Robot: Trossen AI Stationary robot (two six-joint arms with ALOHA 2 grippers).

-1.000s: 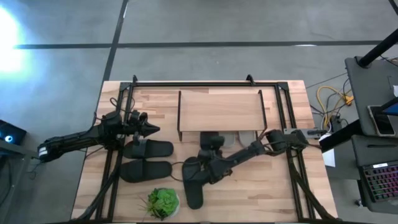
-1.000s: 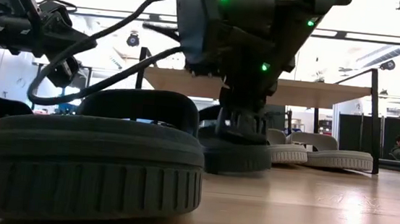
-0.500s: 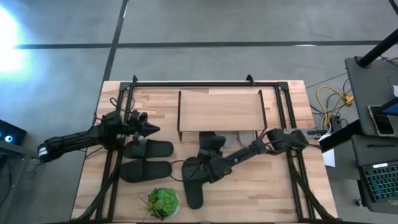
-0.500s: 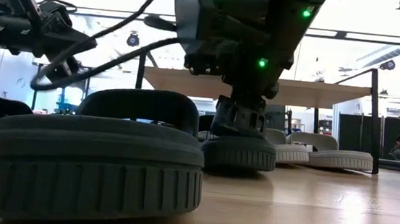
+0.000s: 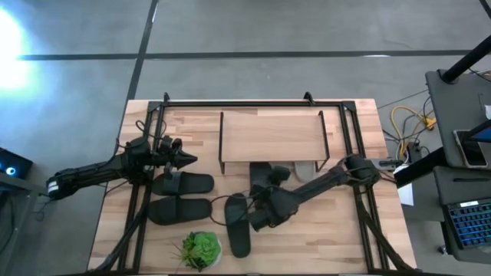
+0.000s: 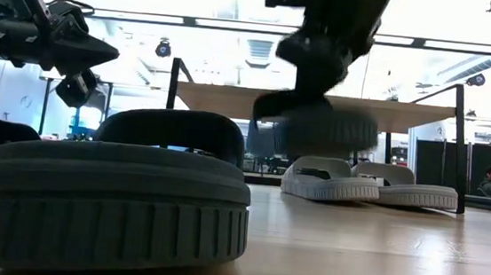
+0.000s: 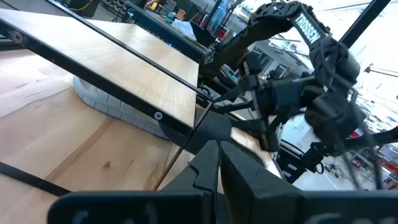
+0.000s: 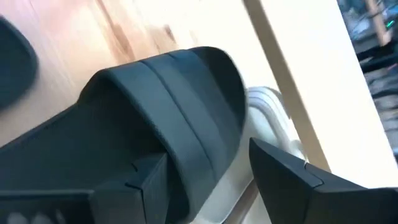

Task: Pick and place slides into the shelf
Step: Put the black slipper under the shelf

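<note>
Since the earlier frames the right gripper point(image 5: 261, 217) has spread its fingers and drawn back toward the near side of the table, lifting one charcoal slide point(image 5: 262, 175) clear of the tabletop. In the right wrist view that slide's point(image 8: 168, 118) wide, smooth strap arches between the two dark fingers point(image 8: 292, 180), which stand apart on either side of it, and the low view shows the gripper point(image 6: 318, 117) blurred above the tabletop. The second charcoal slide point(image 5: 238, 230) lies just left of the gripper, its thick sole ribbed along the edge in the low view. The light grey slides point(image 6: 370, 186) sit side by side under the shelf's pale wooden board, behind the thin black legs. The black slides point(image 5: 182, 196) lie side by side at the left, and the left gripper point(image 5: 186, 159) hangs just above the far one, its fingers pressed together on nothing. A small green leafy plant point(image 5: 201, 249) stands at the near edge.
</note>
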